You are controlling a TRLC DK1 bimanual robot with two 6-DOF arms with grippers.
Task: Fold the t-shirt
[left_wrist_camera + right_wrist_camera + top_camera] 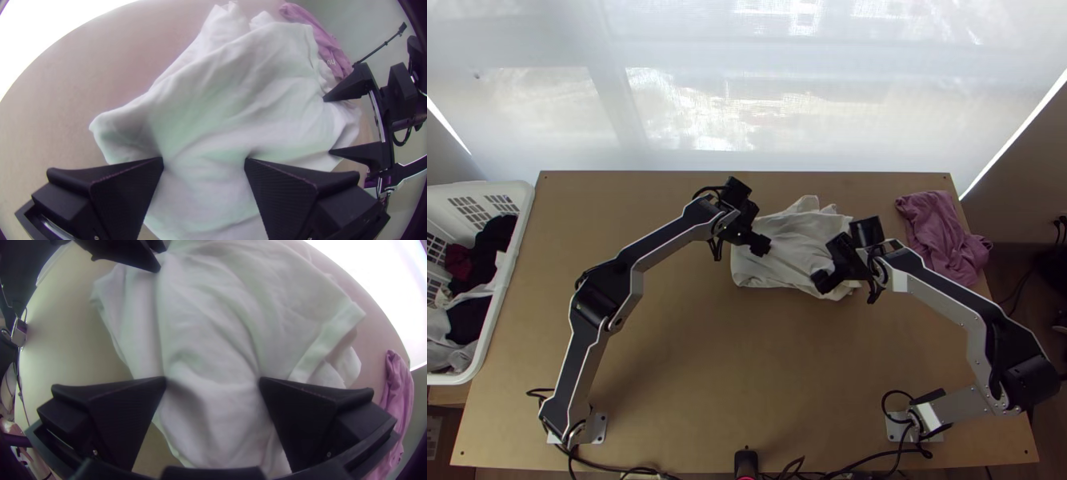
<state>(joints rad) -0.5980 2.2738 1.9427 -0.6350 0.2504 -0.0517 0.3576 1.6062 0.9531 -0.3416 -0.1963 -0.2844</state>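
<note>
A white sheet [747,104] spans the far side of the table [683,360]. Each arm starts at its own near corner. The left arm [659,246] climbs to a bent elbow, then slants inward and away, its wrist beside the shirt's left part. The right arm [939,290] swings outward to an elbow past the table's right edge, then doubles back inward, its wrist at the shirt's near right. Neither arm crosses the other.

Off the left edge stands a white basket [505,296] with dark, red and pale clothes [499,234] in it.

The white shirt [787,248] lies on the far half of the table, a little right of the middle. It is loosely bunched, in uneven layers with creases running across it; a hem band crosses one side. A pink cloth [943,232] lies crumpled at the far right, partly over the table's edge.

The left gripper [761,245] is wide open, its fingertips set apart on the shirt, with the fabric dented where they touch. The right gripper [821,280] is spread about as wide, tips down on the shirt's near right part, creases running between them. Neither is closed on any fabric.

Black cables [615,466] trail along the near edge, where a small black device [746,462] sits between the bases.
</note>
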